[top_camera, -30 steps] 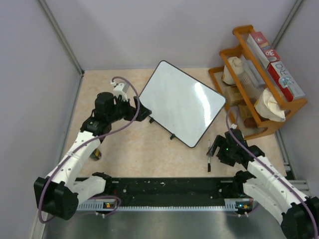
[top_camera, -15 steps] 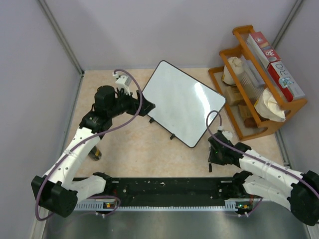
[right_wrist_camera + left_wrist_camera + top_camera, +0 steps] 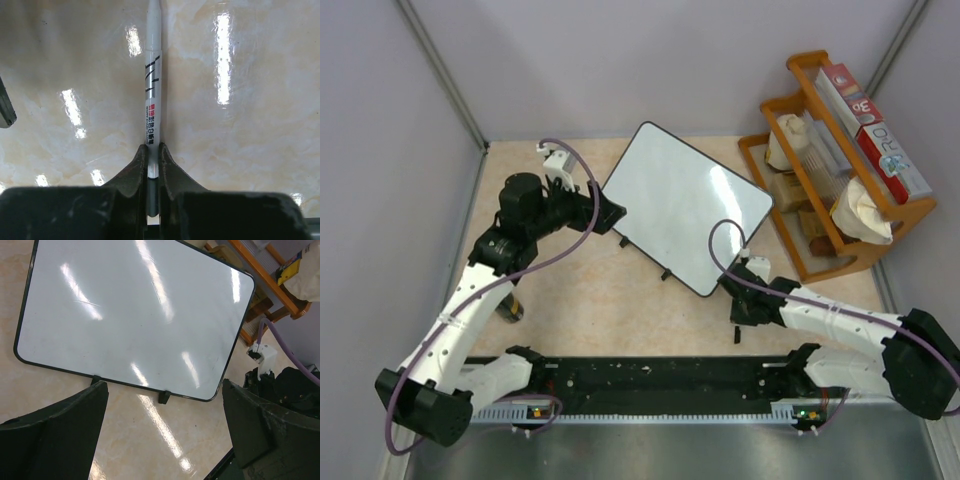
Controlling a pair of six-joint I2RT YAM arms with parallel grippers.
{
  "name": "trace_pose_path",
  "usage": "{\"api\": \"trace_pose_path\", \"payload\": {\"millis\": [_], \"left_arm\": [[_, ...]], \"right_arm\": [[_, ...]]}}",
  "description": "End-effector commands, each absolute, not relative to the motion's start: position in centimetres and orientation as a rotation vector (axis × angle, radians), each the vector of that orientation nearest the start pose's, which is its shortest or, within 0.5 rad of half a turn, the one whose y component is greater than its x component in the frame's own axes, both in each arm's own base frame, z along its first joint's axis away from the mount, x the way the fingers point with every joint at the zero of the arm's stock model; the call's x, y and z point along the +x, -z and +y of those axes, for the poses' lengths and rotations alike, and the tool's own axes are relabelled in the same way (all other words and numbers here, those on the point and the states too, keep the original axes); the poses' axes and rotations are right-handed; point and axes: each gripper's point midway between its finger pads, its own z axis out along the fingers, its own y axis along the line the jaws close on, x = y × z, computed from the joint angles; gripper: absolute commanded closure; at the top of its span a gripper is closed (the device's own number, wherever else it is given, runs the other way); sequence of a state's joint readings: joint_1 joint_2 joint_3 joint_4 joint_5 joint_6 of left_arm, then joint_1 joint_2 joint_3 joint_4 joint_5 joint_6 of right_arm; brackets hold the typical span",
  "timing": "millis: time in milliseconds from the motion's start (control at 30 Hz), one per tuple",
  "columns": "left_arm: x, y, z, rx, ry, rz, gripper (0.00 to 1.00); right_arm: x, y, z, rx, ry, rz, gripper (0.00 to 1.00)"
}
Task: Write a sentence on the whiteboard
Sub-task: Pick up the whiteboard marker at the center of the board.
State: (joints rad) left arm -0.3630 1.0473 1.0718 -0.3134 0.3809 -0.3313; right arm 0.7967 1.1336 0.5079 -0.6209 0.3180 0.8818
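Note:
The whiteboard (image 3: 685, 205) lies flat and blank on the beige table, turned diagonally, its small black feet on the near-left edge. In the left wrist view the whiteboard (image 3: 135, 315) fills the upper frame. My left gripper (image 3: 610, 220) hovers at the board's left corner, open, and nothing is between its fingers (image 3: 162, 390). A white marker (image 3: 153, 75) with black and red print lies on the table near the board's near corner. My right gripper (image 3: 152, 147) is shut on its rear end. From above, the right gripper (image 3: 738, 305) covers most of the marker (image 3: 734, 336).
A wooden rack (image 3: 840, 150) with boxes and pale cloths stands at the right, close to the board's right corner. A black rail (image 3: 660, 380) runs along the near edge. A small dark object (image 3: 510, 310) sits beside the left arm. Walls enclose the table.
My right gripper moved left and down over the marker and closed on it. The left arm rose slightly, staying open at the board's left corner.

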Motion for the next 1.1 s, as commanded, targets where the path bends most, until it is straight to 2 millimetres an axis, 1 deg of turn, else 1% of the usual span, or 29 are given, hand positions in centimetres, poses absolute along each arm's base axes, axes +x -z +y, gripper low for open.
{"api": "trace_pose_path", "payload": {"millis": [0, 67, 100, 133, 200, 233, 300, 333, 367, 400, 433, 467, 500, 533, 567, 633, 667, 700, 767, 800, 867, 900, 967, 1033, 1067], "left_arm": [[28.4, -34.4, -18.6, 0.332, 0.779, 1.798, 0.01], [28.3, -34.7, -18.3, 0.338, 0.759, 1.792, 0.01], [28.0, -35.1, -18.1, 0.341, 0.755, 1.785, 0.01], [27.9, -35.1, -18.0, 0.349, 0.748, 1.787, 0.01], [27.7, -35.6, -17.9, 0.356, 0.74, 1.776, 0.01], [27.5, -35.5, -17.8, 0.364, 0.733, 1.786, 0.01], [27.2, -36.0, -17.7, 0.378, 0.726, 1.779, 0.01], [27.0, -36.0, -17.5, 0.39, 0.718, 1.784, 0.01], [26.8, -36.0, -17.5, 0.396, 0.713, 1.787, 0.01], [26.6, -36.6, -17.4, 0.406, 0.71, 1.774, 0.01], [26.4, -36.5, -17.2, 0.423, 0.694, 1.781, 0.01], [26.2, -36.9, -17.2, 0.437, 0.691, 1.771, 0.01], [25.9, -37.2, -17.1, 0.449, 0.684, 1.762, 0.01], [25.7, -37.2, -16.9, 0.473, 0.668, 1.758, 0.01], [25.4, -37.2, -17.0, 0.494, 0.669, 1.753, 0.01], [24.8, -37.4, -17.1, 0.562, 0.657, 1.721, 0.01], [24.6, -37.0, -17.1, 0.587, 0.656, 1.724, 0.01], [24.1, -37.1, -17.3, 0.632, 0.66, 1.705, 0.01], [23.8, -36.5, -17.5, 0.677, 0.661, 1.711, 0.01], [23.5, -36.3, -17.8, 0.718, 0.671, 1.701, 0.01], [23.0, -35.9, -18.2, 0.757, 0.684, 1.7, 0.01], [22.6, -35.8, -18.6, 0.797, 0.692, 1.682, 0.01], [22.0, -35.4, -19.2, 0.847, 0.701, 1.661, 0.01], [21.2, -35.2, -20.2, 0.936, 0.693, 1.6, 0.01], [20.9, -34.6, -20.5, 0.968, 0.687, 1.587, 0.01]], "right_arm": [[12.8, 0.3, 11.8, 0.127, -0.02, 2.799, 1.0], [12.5, -0.5, 12.1, 0.106, -0.049, 2.81, 1.0], [11.7, -0.9, 11.9, 0.083, -0.053, 2.842, 1.0], [11.8, -2.0, 12.2, 0.082, -0.092, 2.828, 1.0], [11.1, -3.0, 13.2, 0.069, -0.185, 2.854, 1.0], [11.0, -4.2, 13.3, 0.074, -0.211, 2.849, 1.0], [10.5, -5.4, 13.5, 0.066, -0.253, 2.854, 1.0], [10.3, -6.8, 13.4, 0.067, -0.272, 2.847, 1.0], [10.1, -7.4, 13.5, 0.058, -0.293, 2.847, 1.0], [10.0, -8.5, 13.9, 0.046, -0.335, 2.841, 1.0], [9.3, -9.0, 13.4, 0.031, -0.328, 2.862, 1.0], [9.1, -9.5, 13.6, 0.014, -0.351, 2.868, 1.0], [9.0, -10.4, 13.8, -0.012, -0.375, 2.865, 1.0], [8.5, -10.8, 14.1, -0.041, -0.411, 2.88, 1.0], [8.1, -11.4, 14.7, -0.078, -0.475, 2.887, 1.0], [8.1, -13.1, 15.6, -0.169, -0.557, 2.858, 1.0], [7.8, -13.8, 16.3, -0.211, -0.617, 2.859, 1.0], [7.8, -15.1, 16.9, -0.275, -0.672, 2.827, 1.0], [7.5, -16.6, 18.1, -0.359, -0.782, 2.796, 1.0], [7.7, -17.8, 18.9, -0.425, -0.835, 2.755, 1.0], [7.3, -19.1, 20.0, -0.505, -0.932, 2.728, 1.0], [7.6, -19.9, 20.5, -0.577, -0.951, 2.692, 1.0], [7.9, -20.5, 21.2, -0.657, -0.969, 2.655, 1.0], [8.9, -20.8, 22.2, -0.699, -0.98, 2.619, 1.0], [9.2, -21.0, 22.8, -0.738, -0.994, 2.596, 1.0]]}}
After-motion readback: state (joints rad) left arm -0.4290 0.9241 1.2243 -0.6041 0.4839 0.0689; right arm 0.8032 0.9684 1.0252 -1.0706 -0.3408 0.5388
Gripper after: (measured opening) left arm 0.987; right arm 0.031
